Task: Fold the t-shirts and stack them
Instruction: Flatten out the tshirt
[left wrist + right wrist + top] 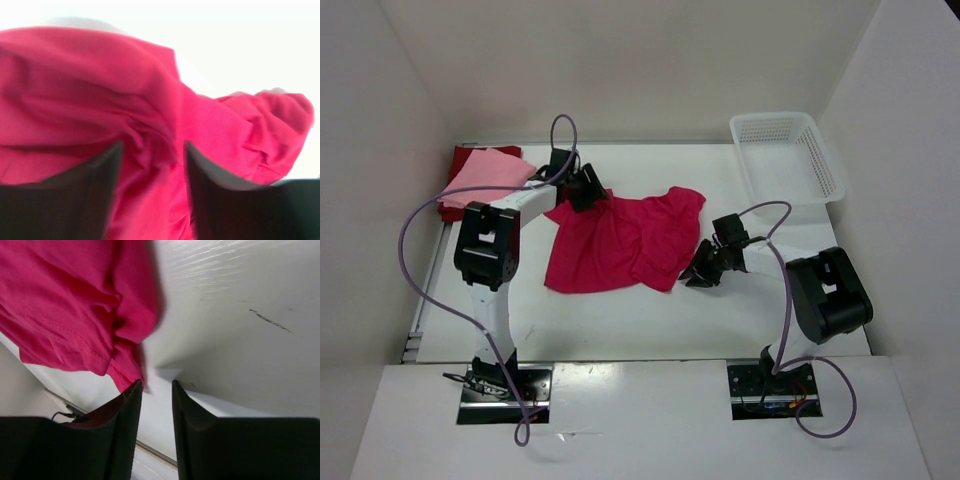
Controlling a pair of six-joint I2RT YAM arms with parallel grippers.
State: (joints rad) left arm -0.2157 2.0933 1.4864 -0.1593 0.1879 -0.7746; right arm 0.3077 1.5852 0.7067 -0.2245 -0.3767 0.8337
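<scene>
crimson shirt spread on the desk, two shirts stacked at the far left

the crimson t-shirt [620,240] lies spread and rumpled on the middle of the desk [620,325]. the left claw [582,190] is at its far left corner, open at the crimson t-shirt: in the left wrist view the cloth bunches up between the two dark fingers [75,200] and fills most of the frame. the right claw [705,268] hangs low just beside the shirt's right edge. its jaws stand a narrow gap apart with bare desk showing between them, so it grasps nothing. in the right wrist view a point of the hem comes down to the tip of one finger [127,410], and i cannot tell whether they touch. at the far left corner of the desk the pink t-shirt [485,175] lies on top of the dark red t-shirt [450,208], well apart from the right claw. a white lattice basket [775,117] sits at the far right corner
</scene>
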